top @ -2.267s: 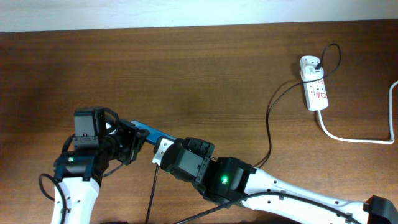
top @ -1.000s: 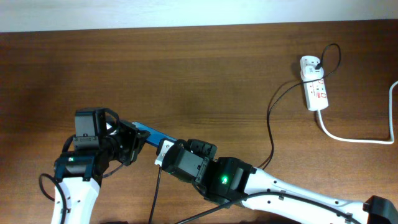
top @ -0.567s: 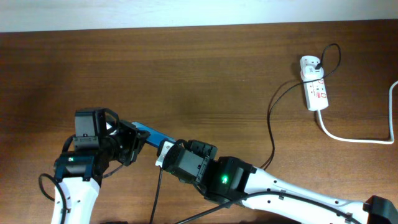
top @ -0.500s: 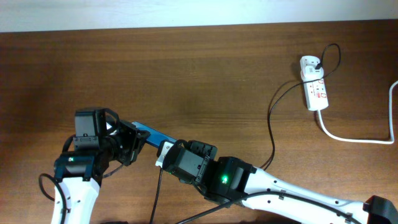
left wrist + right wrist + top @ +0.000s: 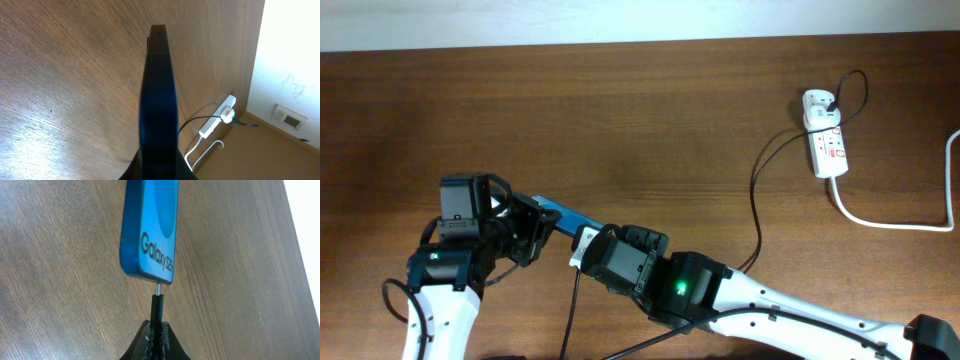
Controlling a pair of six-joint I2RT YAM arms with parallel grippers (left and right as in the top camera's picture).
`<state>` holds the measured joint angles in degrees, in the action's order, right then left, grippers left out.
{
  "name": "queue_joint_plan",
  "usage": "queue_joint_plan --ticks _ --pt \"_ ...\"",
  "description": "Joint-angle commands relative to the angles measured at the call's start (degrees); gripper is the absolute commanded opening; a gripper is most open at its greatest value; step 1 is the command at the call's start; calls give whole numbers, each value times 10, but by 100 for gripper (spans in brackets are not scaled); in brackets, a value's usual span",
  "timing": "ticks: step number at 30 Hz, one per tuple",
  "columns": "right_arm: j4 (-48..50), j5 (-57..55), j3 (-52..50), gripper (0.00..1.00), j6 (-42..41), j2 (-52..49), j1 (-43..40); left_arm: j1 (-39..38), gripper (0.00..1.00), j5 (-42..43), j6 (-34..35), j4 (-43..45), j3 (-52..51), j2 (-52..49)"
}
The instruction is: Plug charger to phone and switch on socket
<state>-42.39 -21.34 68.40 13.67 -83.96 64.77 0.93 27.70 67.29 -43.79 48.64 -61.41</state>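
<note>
At bench [image 5: 650, 120] front-left, left pincer [image 5: 159, 167] grips phone [image 5: 150, 230] on edge. Right pincer [image 5: 156, 335], clamped on charger plug [image 5: 157, 307], has backed off slightly over 2 seconds. Tip at port, metal showing: judged not seated. Socket [image 5: 825, 135] far right, untouched.

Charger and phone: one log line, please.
left gripper: holding phone | right gripper: shut on charger | plug tip: at phone port, metal showing | socket: untouched

This looks like a robotics lab or test room: a left arm [image 5: 435, 275] and a right arm [image 5: 740, 295] stand at a wood-grain table [image 5: 640, 120] against a plain white wall [image 5: 295, 45]. A small white wall panel [image 5: 289, 116] with a display hangs there.
</note>
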Motion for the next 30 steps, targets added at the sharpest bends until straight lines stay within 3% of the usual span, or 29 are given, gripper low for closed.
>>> queue_joint_plan --ticks 1,6,30 --pt "2 -17 19 4 -6 0 -2 0 0 14 -1 4 9 3" --pt "0 43 19 4 -7 0 -2 0 0 14 -1 4 9 3" --pt "37 49 18 4 -6 -42 -3 0 0 33 -1 -2 9 8"
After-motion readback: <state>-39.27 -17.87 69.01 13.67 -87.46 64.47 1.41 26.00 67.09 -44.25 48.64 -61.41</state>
